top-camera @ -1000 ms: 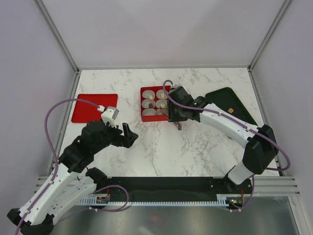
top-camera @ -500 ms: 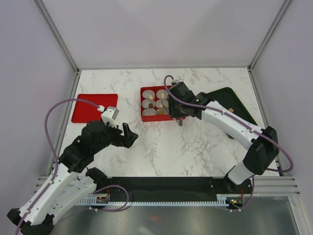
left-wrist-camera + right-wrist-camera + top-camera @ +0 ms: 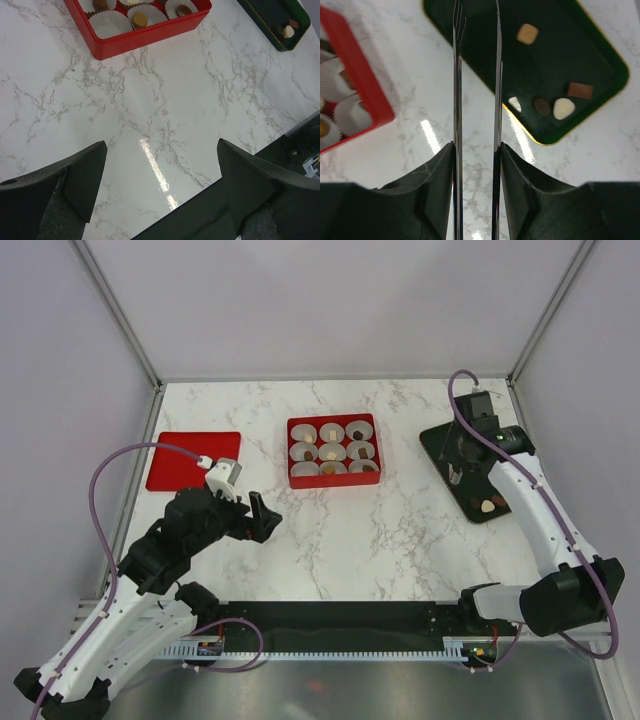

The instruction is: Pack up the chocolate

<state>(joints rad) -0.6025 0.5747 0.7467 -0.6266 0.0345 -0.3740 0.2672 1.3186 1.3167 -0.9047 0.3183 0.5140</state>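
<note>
Five loose pieces of chocolate (image 3: 541,106) lie on the dark green tray (image 3: 560,60) at the right side of the table (image 3: 165,100). A tan square lies by itself, and a small white bit, a dark round, a cream lump and a brown rectangle are clustered close to the tray's rim. In my right wrist view all five are off to the right of my right-hand finger blade, and none lies between the blades. My right gripper (image 3: 476,10) hangs over the tray with its two thin fingers a narrow gap apart. They hold nothing, and only bare tray and marble show in the slot between them. I cannot tell from these views whether the tips touch the tray. More chocolate already sits in the red box (image 3: 333,483) near the middle of the table, well apart from the tray on its left. Several of the box's white paper cups (image 3: 107,22) each hold a piece, among them a tan-orange one and a dark brown one, and at least one front cup is bare. My left gripper (image 3: 161,145) is over plain marble on the near-left part of the table. Its jaws are spread wide and empty, with the box ahead of it and the tray far off to its right. A flat red square (image 3: 193,460) lies near the table's left edge, well apart from the box.
</note>
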